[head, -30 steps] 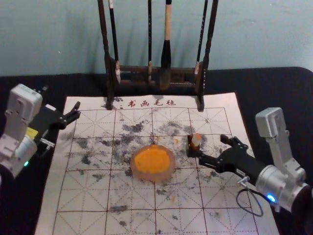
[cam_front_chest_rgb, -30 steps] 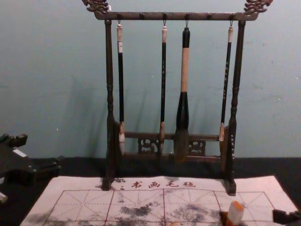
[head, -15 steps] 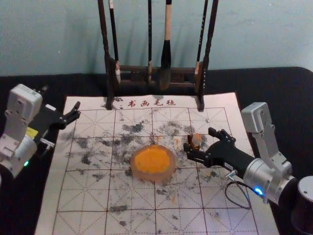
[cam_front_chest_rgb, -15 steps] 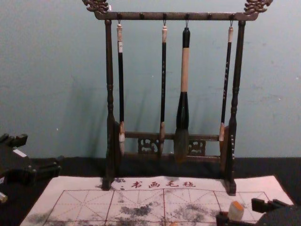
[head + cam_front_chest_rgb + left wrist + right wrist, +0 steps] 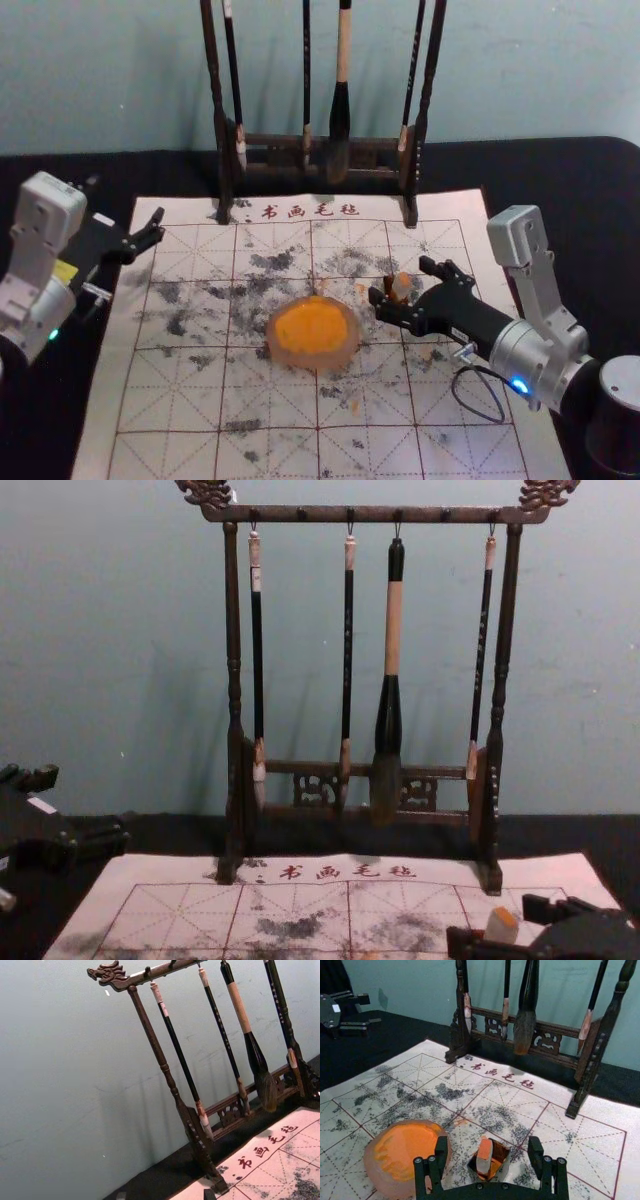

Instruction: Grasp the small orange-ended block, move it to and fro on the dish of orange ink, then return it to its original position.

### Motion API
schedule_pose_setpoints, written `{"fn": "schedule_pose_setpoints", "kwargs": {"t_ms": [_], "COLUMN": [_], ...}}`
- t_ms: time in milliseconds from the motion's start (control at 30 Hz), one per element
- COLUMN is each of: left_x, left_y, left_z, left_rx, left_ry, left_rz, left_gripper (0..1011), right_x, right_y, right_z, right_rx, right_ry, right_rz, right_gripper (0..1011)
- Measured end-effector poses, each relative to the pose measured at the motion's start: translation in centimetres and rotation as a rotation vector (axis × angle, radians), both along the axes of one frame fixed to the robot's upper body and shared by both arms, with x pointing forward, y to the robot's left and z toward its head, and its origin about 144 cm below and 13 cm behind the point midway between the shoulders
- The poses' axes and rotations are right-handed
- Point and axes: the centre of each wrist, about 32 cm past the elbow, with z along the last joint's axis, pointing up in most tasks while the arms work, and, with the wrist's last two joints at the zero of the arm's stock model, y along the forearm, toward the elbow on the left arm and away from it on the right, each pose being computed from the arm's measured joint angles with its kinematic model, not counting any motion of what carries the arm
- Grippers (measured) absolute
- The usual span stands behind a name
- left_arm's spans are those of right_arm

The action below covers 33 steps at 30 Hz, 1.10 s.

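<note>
A: What writing can we read?

B: We read 4 red Chinese characters [image 5: 310, 211], 书画毛毡, along the far edge of the white calligraphy mat [image 5: 270, 455]. Lettering on the slim brush handles [image 5: 348, 630] is too small for us.

A: And the surface and room?

B: We see red grid lines and black ink smudges on the mat, a black-covered table [image 5: 570, 185], and a pale blue-green wall [image 5: 540, 60]. A dark carved wooden rack [image 5: 370, 514] holds 4 hanging brushes, 1 much thicker.

A: The block?

B: The orange-ended block [image 5: 484, 1156] leans in a small square holder [image 5: 502, 1150], near the dish [image 5: 352, 345] of orange ink [image 5: 310, 328]. We find the right gripper [image 5: 401, 280] there, claw spread around block and holder. The left gripper [image 5: 127, 203] is parked by the mat's far left, claw apart.
</note>
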Motion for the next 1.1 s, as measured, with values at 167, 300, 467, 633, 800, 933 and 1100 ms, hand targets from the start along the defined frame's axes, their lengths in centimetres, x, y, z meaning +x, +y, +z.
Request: {"fn": "schedule_pose_setpoints", "kwargs": {"t_ms": [167,300,467,633,800,933,1100], "left_x": [0.00,0.00,0.00,0.00,0.00,0.00,0.00], "left_y": [0.00,0.00,0.00,0.00,0.00,0.00,0.00], "left_z": [0.00,0.00,0.00,0.00,0.00,0.00,0.00], "left_rx": [0.000,0.000,0.000,0.000,0.000,0.000,0.000], "left_ry": [0.000,0.000,0.000,0.000,0.000,0.000,0.000], "left_rz": [0.000,0.000,0.000,0.000,0.000,0.000,0.000], "left_gripper": [1001,1001,1001,1001,1001,1001,1001], "right_x": [0.04,0.04,-0.05,-0.05,-0.05,-0.04,-0.04], "right_y": [0.15,0.27,0.34,0.33,0.34,0.34,0.34], "right_z": [-0.05,-0.12,-0.20,-0.20,-0.18,-0.17,-0.17], "right_rx": [0.001,0.001,-0.005,-0.005,-0.005,-0.004,-0.003], "right_ry": [0.004,0.009,0.018,0.017,0.017,0.016,0.016], "right_rz": [0.003,0.003,-0.001,-0.001,0.000,0.000,0.000], "right_gripper": [1002,1002,1003,1002,1002,985,882]}}
